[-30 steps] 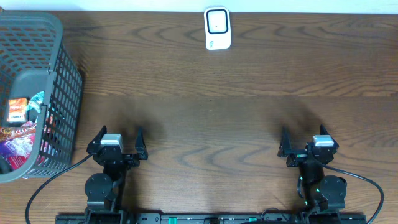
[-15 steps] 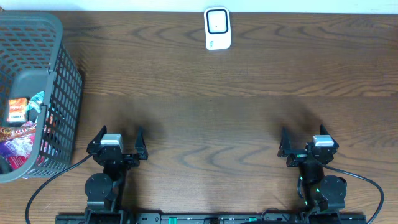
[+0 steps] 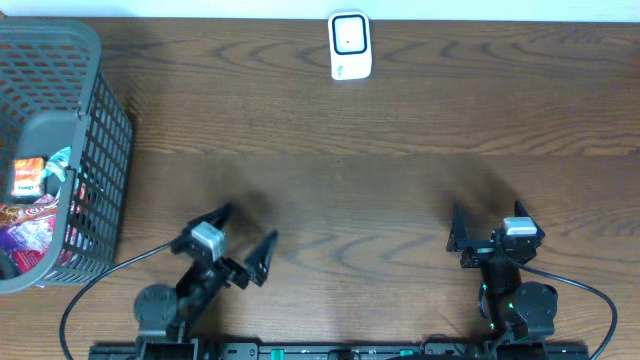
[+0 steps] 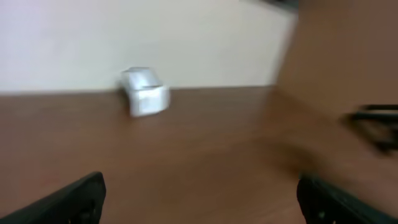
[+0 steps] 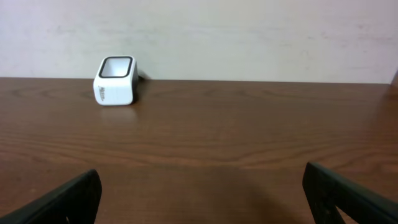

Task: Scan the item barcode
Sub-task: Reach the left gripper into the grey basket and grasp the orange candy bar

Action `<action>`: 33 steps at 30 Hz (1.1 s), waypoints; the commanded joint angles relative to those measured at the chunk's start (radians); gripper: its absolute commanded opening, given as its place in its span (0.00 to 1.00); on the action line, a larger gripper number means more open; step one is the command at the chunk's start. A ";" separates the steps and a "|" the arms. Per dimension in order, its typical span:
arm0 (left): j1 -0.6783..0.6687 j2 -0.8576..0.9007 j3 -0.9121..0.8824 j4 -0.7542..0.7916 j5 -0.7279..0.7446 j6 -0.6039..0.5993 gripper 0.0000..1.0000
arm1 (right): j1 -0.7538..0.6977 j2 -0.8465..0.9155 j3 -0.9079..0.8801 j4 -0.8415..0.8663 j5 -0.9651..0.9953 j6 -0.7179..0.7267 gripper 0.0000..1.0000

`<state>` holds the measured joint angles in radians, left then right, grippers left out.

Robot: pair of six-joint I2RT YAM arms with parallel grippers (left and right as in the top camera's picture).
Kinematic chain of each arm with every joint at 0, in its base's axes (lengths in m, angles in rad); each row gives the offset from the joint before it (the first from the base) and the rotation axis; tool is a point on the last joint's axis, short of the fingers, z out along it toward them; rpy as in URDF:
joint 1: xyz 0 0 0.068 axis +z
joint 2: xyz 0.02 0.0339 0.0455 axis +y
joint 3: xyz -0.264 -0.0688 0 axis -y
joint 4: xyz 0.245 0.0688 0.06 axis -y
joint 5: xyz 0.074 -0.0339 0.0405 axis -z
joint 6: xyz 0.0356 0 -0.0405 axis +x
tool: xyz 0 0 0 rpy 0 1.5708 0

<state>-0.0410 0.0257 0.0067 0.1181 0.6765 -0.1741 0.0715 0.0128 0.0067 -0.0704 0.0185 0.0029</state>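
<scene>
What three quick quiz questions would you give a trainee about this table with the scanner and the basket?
1. True or false: the white scanner stands at the far edge of the table, midway between the two arms.
2. Where are the snack packets? A: in the basket on the left side. B: on the bare wood. C: on top of the scanner.
3. Fill in: the left gripper and the right gripper are both ____ and hold nothing.

Key: 1 true; 2 A; 3 open.
</scene>
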 commanded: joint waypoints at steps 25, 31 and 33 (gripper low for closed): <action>0.029 0.528 0.699 0.140 0.287 -0.179 0.98 | 0.007 0.000 -0.002 -0.004 -0.002 0.003 0.99; 0.119 0.695 0.885 0.254 0.269 -0.348 0.98 | 0.007 0.000 -0.002 -0.004 -0.002 0.003 0.99; 0.206 0.773 1.041 0.091 0.233 -0.323 0.98 | 0.007 0.000 -0.002 -0.004 -0.002 0.003 0.99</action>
<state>0.0578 0.7132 0.8246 0.3191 0.9306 -0.4641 0.0715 0.0154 0.0067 -0.0708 0.0181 0.0029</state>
